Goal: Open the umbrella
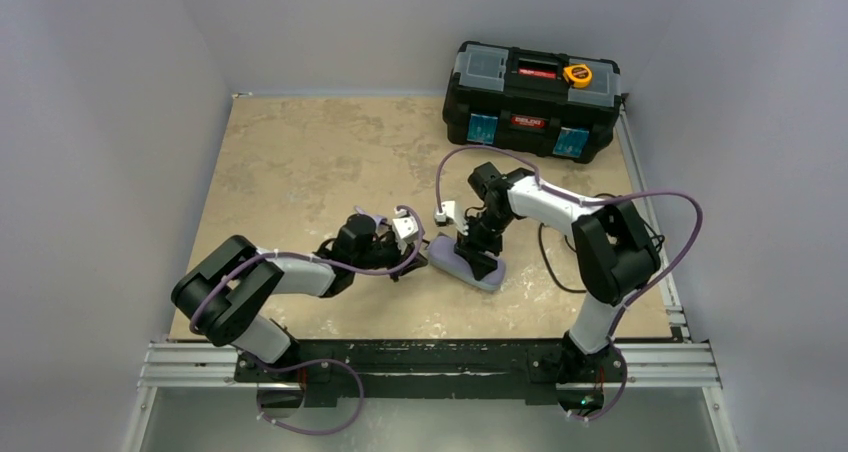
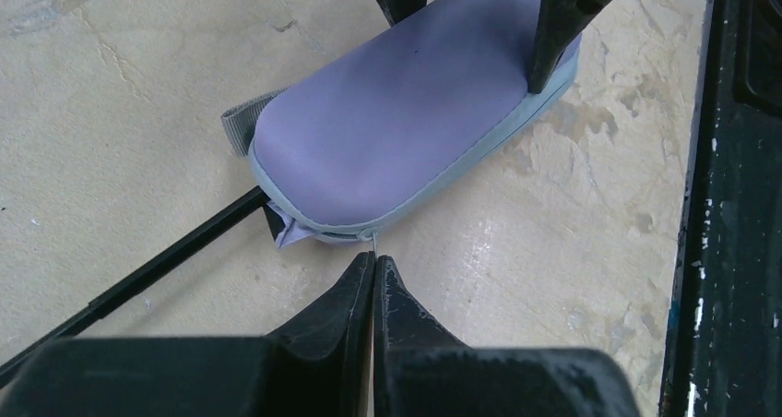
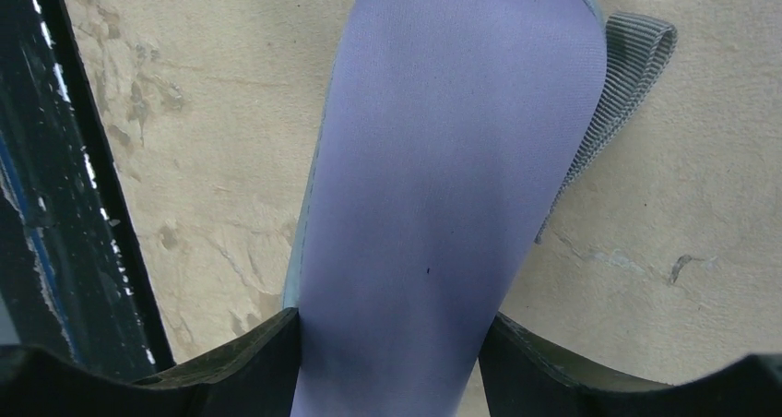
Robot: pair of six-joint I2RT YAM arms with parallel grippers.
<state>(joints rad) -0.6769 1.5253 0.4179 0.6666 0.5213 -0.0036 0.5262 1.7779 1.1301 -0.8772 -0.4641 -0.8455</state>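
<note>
So the lavender oval hard case (image 2: pixel 406 113) stays put, right fingers (image 3: pixel 267 362) clamp it; left fingers (image 2: pixel 355 288) pinch its zipper pull (image 2: pixel 373 243).

The surface (image 1: pixel 300 162) was a beige, mottled stone-look top with darker veins and blotches. Plain pale grey walls closed it in on three sides: left (image 1: pixel 100 122), back (image 1: pixel 330 22) and right (image 1: pixel 760 122). At the far right edge stood a black toolbox (image 1: pixel 530 102) with grey lid compartments, a yellow tape measure (image 1: pixel 577 74) resting on its lid. Aluminium rails (image 1: pixel 440 367) ran along the near edge. The light was soft and even, leaving a faint sheen on the top.
</note>
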